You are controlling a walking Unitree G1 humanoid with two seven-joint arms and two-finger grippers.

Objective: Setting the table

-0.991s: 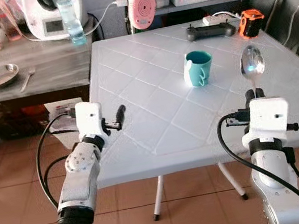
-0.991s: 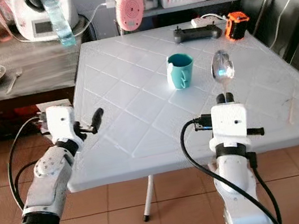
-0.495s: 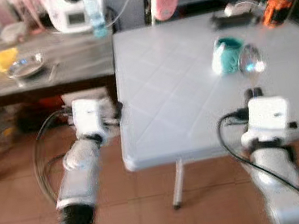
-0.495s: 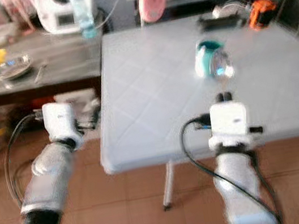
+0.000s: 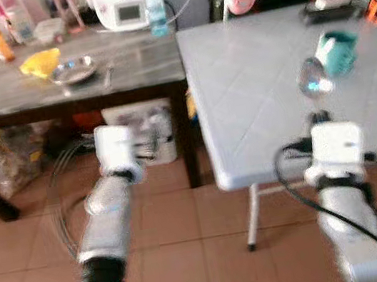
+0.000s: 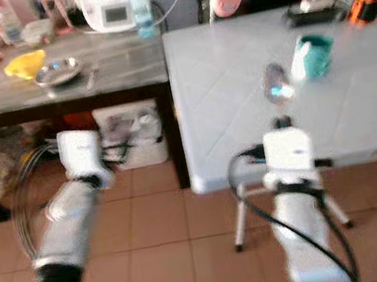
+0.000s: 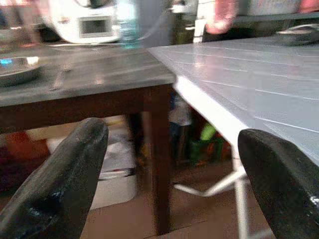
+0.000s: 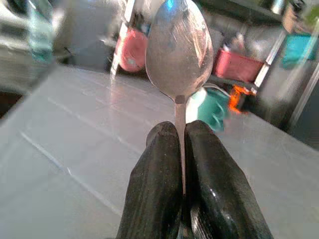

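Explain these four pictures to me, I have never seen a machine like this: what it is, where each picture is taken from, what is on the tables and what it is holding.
This is a mobile robot with two silver arms, each ending in two long black fingers. The two wide pictures come from a pair of cameras on its head, looking forward and down; they are blurred. The other two come from cameras on its wrists, looking along the fingers.

The right gripper has its jaws closed on the handle of a metal spoon, bowl upward, over the near edge of the white table. A teal mug stands on that table.

The left gripper has its jaws wide apart and holds nothing. It is low, beside the dark wooden table, which carries a small metal dish, something yellow and a white appliance.
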